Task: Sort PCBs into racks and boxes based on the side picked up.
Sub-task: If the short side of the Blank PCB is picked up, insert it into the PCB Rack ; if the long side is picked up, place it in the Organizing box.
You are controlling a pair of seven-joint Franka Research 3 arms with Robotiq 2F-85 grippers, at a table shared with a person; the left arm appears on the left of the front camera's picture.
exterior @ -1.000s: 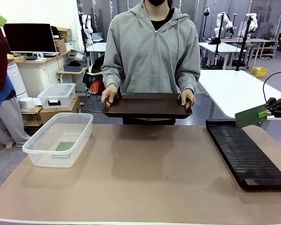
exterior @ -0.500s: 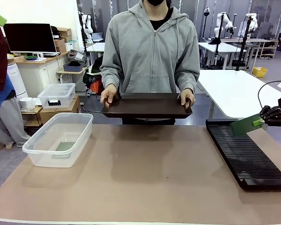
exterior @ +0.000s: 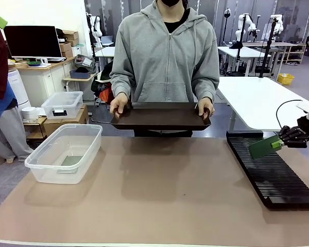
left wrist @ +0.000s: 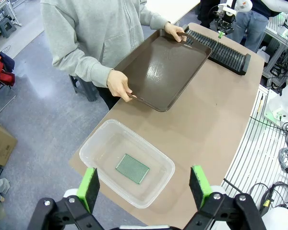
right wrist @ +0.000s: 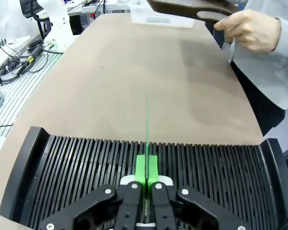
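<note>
right arm: running off the front view's right edge, only the right gripper (exterior: 281, 140) and wrist showing | PCB (right wrist: 147, 125): showing edge-on in the right wrist view, its face not readable; its lower end sitting hidden between the pads (right wrist: 140, 167) | left gripper (left wrist: 147, 187): base being cut by the bottom edge
</note>
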